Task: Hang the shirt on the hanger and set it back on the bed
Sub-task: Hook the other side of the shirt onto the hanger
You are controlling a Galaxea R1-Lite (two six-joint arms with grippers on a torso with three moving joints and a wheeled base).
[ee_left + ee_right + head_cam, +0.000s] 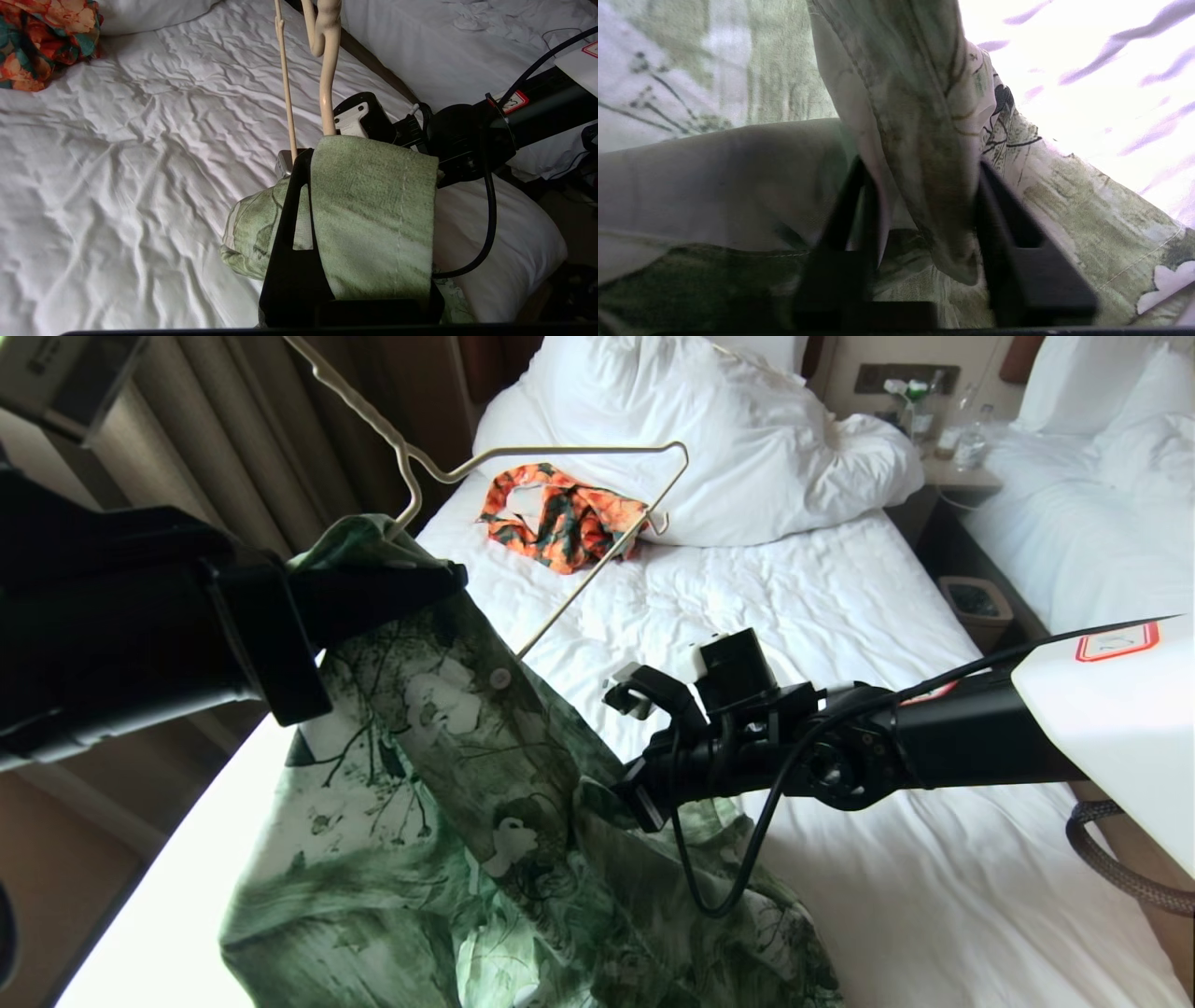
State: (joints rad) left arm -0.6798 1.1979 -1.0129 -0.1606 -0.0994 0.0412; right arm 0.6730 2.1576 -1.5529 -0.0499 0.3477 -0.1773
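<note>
My left gripper [453, 581] is raised at the left over the bed [840, 607], shut on the cream wire hanger [560, 450]. The green flower-print shirt [448, 784] is draped over that gripper, hangs from it, and pools on the sheet below. In the left wrist view the hanger [327, 93] rises out of the left gripper [317, 149], and the shirt [373, 210] covers one finger. My right gripper [607, 798] reaches in from the right, low against the hanging cloth. In the right wrist view a fold of the shirt [924, 116] hangs between the open fingers of the right gripper [923, 164].
An orange-and-dark-green garment [560, 518] lies near the bulky white duvet and pillow [747, 439]. To the right are a waste bin [976, 607], a nightstand with bottles [962, 467] and a second white bed [1102, 495]. Curtains [233, 429] hang at the left.
</note>
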